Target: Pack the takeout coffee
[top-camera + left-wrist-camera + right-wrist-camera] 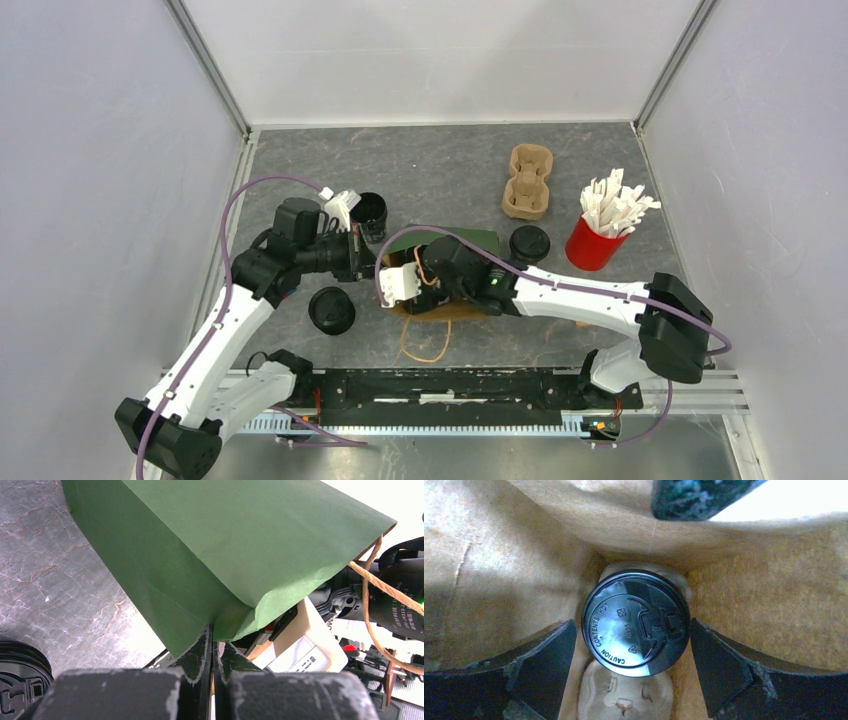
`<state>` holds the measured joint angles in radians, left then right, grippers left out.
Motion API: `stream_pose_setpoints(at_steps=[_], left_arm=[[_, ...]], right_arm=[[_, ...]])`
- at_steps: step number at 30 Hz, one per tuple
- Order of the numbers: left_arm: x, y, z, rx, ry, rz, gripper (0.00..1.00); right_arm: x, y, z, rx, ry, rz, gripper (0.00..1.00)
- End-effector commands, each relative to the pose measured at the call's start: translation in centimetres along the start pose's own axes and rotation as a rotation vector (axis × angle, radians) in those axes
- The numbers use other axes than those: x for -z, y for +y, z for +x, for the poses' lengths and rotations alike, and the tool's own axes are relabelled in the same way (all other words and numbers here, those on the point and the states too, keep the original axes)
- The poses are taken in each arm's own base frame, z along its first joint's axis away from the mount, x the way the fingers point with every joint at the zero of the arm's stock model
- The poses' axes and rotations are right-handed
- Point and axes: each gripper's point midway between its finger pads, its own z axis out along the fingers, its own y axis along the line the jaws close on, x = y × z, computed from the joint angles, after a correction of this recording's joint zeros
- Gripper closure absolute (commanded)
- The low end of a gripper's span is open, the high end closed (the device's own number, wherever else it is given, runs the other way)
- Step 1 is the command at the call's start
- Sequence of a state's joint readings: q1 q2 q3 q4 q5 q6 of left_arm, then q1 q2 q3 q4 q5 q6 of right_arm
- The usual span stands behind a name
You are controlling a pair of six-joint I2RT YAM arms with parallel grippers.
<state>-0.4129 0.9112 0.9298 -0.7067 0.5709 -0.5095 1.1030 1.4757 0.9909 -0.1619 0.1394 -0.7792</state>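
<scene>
A green paper bag [468, 240] stands at the table's middle. My left gripper [216, 632] is shut on its green rim [230, 620], seen in the top view at the bag's left edge [363, 256]. My right gripper [633, 625] is down inside the bag, open. Its fingers [549, 655] stand either side of a lidded black takeout coffee [635, 622], a small gap on each side. That cup sits in the far slot of a pulp carrier [624, 697] at the bag's bottom. Other coffees stand outside the bag: [331, 310], [529, 245], [371, 215].
A second tan cup carrier [528, 183] lies at the back right, with a red cup of white packets [597, 243] beside it. The bag's twine handle [425, 340] lies on the table in front. A lidded cup [20, 677] shows at the left wrist view's lower left.
</scene>
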Motion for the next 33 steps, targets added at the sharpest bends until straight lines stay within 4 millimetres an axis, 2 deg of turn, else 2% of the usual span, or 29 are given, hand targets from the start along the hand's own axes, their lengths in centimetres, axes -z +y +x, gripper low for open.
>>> stream_pose_setpoints(at_steps=[1, 6, 13, 15, 24, 28, 33], left_arm=[[0.6, -0.9, 0.3, 0.019, 0.009, 0.020, 0.98], [0.7, -1.0, 0.2, 0.017, 0.006, 0.024, 0.98], [0.7, -1.0, 0.3, 0.016, 0.008, 0.025, 0.98], [0.7, -1.1, 0.2, 0.018, 0.006, 0.025, 0.98], [0.8, -1.3, 0.2, 0.016, 0.006, 0.033, 0.98], [0.9, -1.3, 0.2, 0.018, 0.005, 0.035, 0.98], [0.9, -1.5, 0.1, 0.021, 0.007, 0.039, 0.97]], right_arm=[[1.7, -2.1, -2.1, -0.035, -0.079, 0.046, 0.13], [1.8, -1.7, -2.3, -0.044, -0.095, 0.030, 0.25], [1.5, -1.2, -2.6, -0.056, -0.129, 0.021, 0.56], [1.3, -1.1, -2.7, -0.056, -0.139, 0.025, 0.62], [0.1, -0.5, -2.3, -0.053, -0.133, 0.025, 0.68], [-0.4, -0.9, -2.1, -0.054, -0.125, 0.049, 0.68], [-1.2, -0.2, -1.4, -0.053, -0.098, 0.037, 0.69]])
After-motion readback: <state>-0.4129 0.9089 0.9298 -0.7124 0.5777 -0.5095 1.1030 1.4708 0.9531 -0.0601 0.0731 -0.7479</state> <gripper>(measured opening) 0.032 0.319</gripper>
